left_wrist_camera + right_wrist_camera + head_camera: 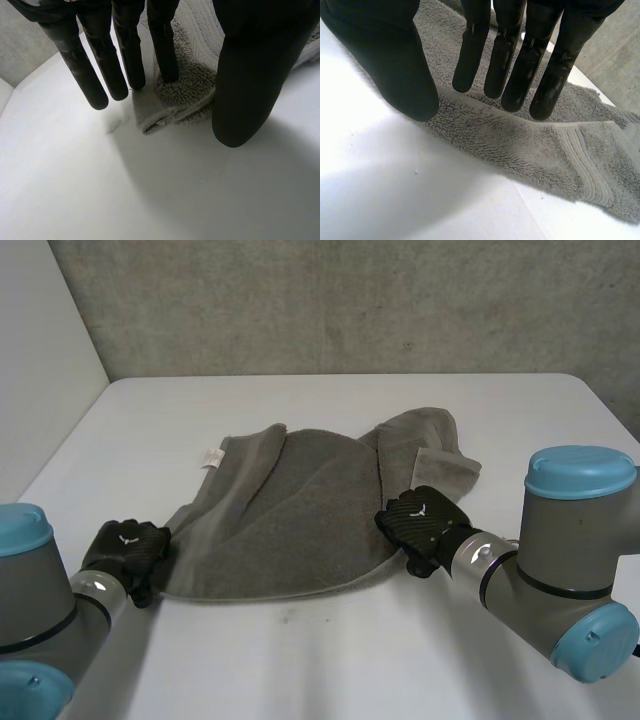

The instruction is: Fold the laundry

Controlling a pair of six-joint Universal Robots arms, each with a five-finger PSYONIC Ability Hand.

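White bench (300,660) against grey wall. Grey towel (300,510) lies rumpled mid-bench, far right part bunched and folded over. Left arm reaches to towel's near left corner, right arm to its right edge. Left hand (128,548) at that corner, fingers (125,55) straight and slightly spread, thumb apart, nothing pinched. Right hand (425,520) over right edge, fingers (515,65) straight, thumb apart, holding nothing. Small white tag (211,459) at towel's far left corner.

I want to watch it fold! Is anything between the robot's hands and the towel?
Nothing visible. The left hand sits at the grey towel's near corner, and the right hand is over its near right edge.
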